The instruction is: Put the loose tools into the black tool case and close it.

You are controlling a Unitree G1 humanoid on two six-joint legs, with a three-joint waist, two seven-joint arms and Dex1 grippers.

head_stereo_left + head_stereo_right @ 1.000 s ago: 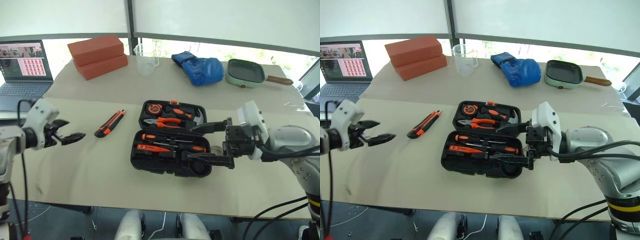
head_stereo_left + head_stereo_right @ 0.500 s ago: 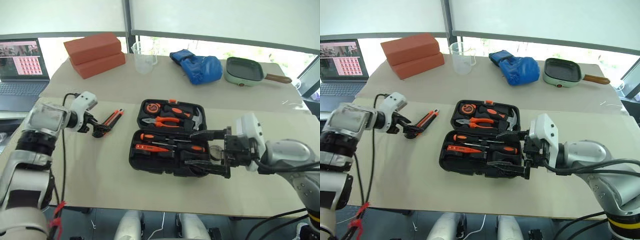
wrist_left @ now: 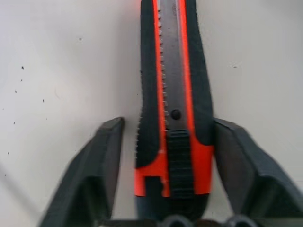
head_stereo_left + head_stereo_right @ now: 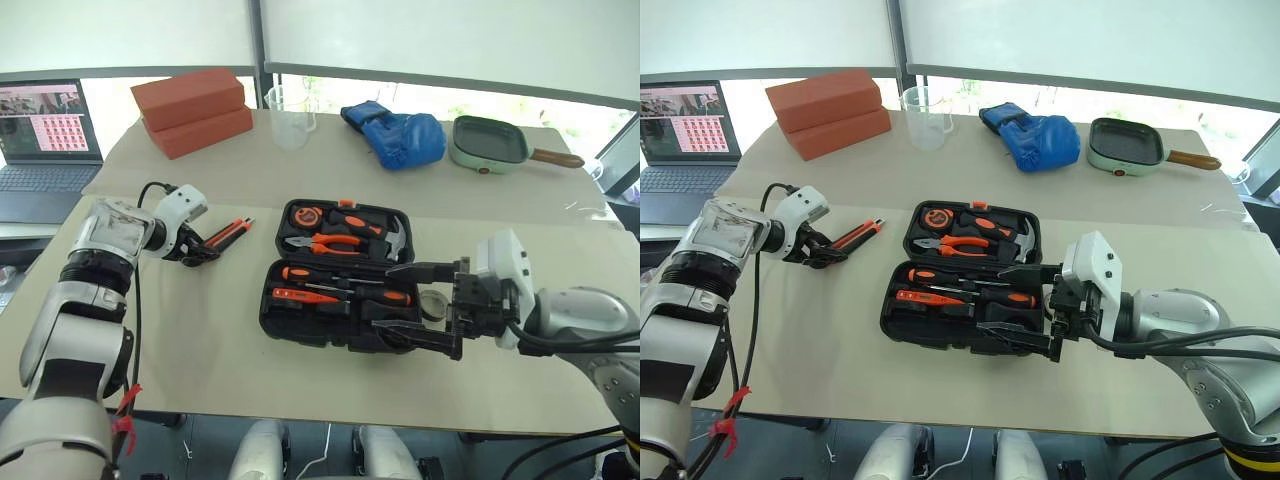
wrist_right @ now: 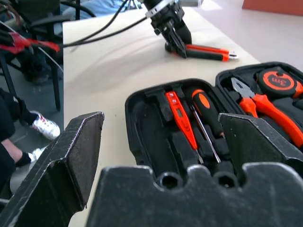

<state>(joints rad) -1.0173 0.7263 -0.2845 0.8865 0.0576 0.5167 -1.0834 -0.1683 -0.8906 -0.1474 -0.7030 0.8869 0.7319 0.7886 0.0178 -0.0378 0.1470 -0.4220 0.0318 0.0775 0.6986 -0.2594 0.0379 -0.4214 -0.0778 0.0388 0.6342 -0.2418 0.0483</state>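
Note:
The black tool case [image 4: 268, 320] lies open mid-table. Its far half holds pliers, a hammer and a tape measure. Two screwdrivers [image 4: 300, 273] and the slim orange tester [image 5: 182, 120] sit in the near half. To the case's left the orange-black utility knife [image 4: 232, 231] lies on the table. My left gripper [image 4: 205, 250] is down over its near end, a finger on each side: one finger [image 3: 236, 161] touches it, the other [image 3: 106, 156] stands a narrow gap off. My right gripper [image 4: 385, 298] hovers wide open over the case's near right corner. A small grey roll [image 4: 432, 303] lies just behind it.
Along the far edge of the table stand two red bricks [image 4: 193, 110], a clear measuring jug [image 4: 290, 115], a blue bundle [image 4: 400, 135] and a green pan [image 4: 490, 145]. A laptop [image 4: 45, 130] sits at the far left. A person's shoe [image 5: 33, 127] shows past the table's edge.
My left gripper swung in from the table's left edge to the utility knife, came down over it, and its fingers narrowed around it. The right gripper stayed put and wide open.

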